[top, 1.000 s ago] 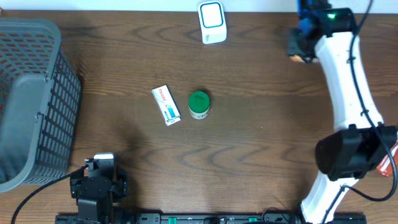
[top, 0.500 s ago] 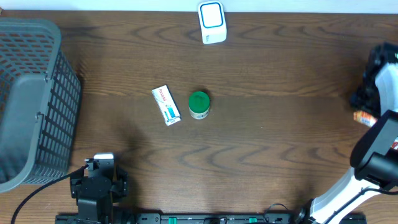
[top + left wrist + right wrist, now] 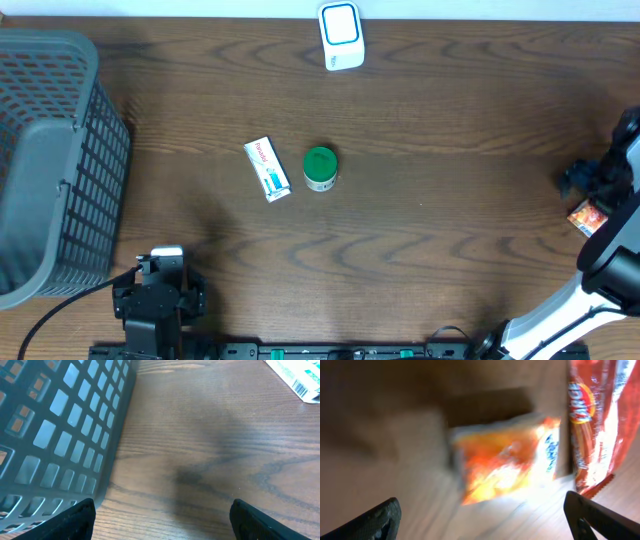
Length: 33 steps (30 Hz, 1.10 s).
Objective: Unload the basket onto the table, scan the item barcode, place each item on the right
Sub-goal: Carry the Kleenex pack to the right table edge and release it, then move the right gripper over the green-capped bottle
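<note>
The white and blue scanner (image 3: 341, 36) stands at the table's back edge. An orange snack packet (image 3: 588, 216) lies flat at the far right edge, and it fills the middle of the right wrist view (image 3: 506, 460), blurred. My right gripper (image 3: 584, 190) (image 3: 485, 522) hovers just over it, open, with nothing between its fingers. A white box (image 3: 267, 169) and a green-lidded jar (image 3: 320, 168) sit mid-table. The box's barcode end shows in the left wrist view (image 3: 300, 377). My left gripper (image 3: 156, 292) (image 3: 162, 520) rests open at the front left.
A grey mesh basket (image 3: 45, 160) (image 3: 60, 425) occupies the left side, close to my left gripper. A red packet (image 3: 595, 420) lies right beside the orange one, at the table's right edge (image 3: 625, 262).
My right arm swung from the back, near the scanner, down to the right edge. Its jaws opened and the orange packet now lies on the table. The left arm stayed still.
</note>
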Motion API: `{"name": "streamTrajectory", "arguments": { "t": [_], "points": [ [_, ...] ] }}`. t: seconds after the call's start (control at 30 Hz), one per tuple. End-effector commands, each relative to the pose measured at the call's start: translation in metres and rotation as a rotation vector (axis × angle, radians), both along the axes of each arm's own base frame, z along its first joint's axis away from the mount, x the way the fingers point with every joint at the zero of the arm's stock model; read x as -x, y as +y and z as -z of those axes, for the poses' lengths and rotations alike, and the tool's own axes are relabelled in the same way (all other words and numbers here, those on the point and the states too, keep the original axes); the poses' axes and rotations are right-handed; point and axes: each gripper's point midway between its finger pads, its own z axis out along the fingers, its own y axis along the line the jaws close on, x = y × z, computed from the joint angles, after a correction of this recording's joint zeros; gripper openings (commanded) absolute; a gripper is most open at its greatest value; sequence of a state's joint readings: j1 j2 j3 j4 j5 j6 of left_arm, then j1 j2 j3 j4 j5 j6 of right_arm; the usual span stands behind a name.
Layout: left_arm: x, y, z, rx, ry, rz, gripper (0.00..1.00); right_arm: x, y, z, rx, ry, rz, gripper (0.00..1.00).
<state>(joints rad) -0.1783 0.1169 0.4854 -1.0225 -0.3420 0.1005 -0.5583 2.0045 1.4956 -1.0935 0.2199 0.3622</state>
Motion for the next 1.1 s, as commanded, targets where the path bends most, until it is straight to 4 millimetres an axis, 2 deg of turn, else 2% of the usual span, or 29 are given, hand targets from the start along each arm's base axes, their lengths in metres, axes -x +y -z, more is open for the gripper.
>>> {"name": "streamTrajectory", "arguments": {
  "t": [0.0,0.1,0.17,0.23,0.37,0.5,0.6,0.67,0.83,1.0,1.07],
  "points": [
    [0.000,0.001,-0.003,0.006,-0.011,-0.010,0.86,-0.049,0.035,-0.058,-0.075,-0.234,-0.076,0.99],
    [0.000,0.001,-0.003,0.006,-0.011,-0.010,0.86,-0.073,0.081,-0.089,-0.135,-0.347,-0.179,0.99],
    [0.000,0.001,-0.003,0.006,-0.011,-0.010,0.86,-0.085,0.120,-0.108,-0.170,-0.404,-0.273,0.99],
    [0.000,0.001,-0.003,0.006,-0.011,-0.010,0.86,-0.091,0.155,-0.120,-0.187,-0.430,-0.360,0.99],
    [0.000,0.001,-0.003,0.006,-0.011,-0.010,0.86,-0.101,0.243,-0.135,-0.255,-0.476,-0.577,0.99],
    [0.000,0.001,-0.003,0.006,-0.011,-0.010,0.86,-0.098,0.336,-0.137,-0.352,-0.502,-0.769,0.99],
    [0.000,0.001,-0.003,0.006,-0.011,-0.010,0.86,-0.087,0.384,-0.140,-0.398,-0.507,-0.763,0.99],
    [0.000,0.001,-0.003,0.006,-0.011,-0.010,0.86,-0.084,0.423,-0.146,-0.422,-0.558,-0.842,0.99],
    [0.000,0.001,-0.003,0.006,-0.011,-0.010,0.86,-0.075,0.476,-0.157,-0.437,-0.635,-0.992,0.99],
    [0.000,0.001,-0.003,0.006,-0.011,-0.010,0.86,-0.078,0.485,-0.147,-0.274,-0.642,-1.051,0.99],
    [0.000,0.001,-0.003,0.006,-0.011,-0.010,0.86,-0.078,0.496,-0.138,-0.266,-0.635,-1.110,0.99]
  ]
}}
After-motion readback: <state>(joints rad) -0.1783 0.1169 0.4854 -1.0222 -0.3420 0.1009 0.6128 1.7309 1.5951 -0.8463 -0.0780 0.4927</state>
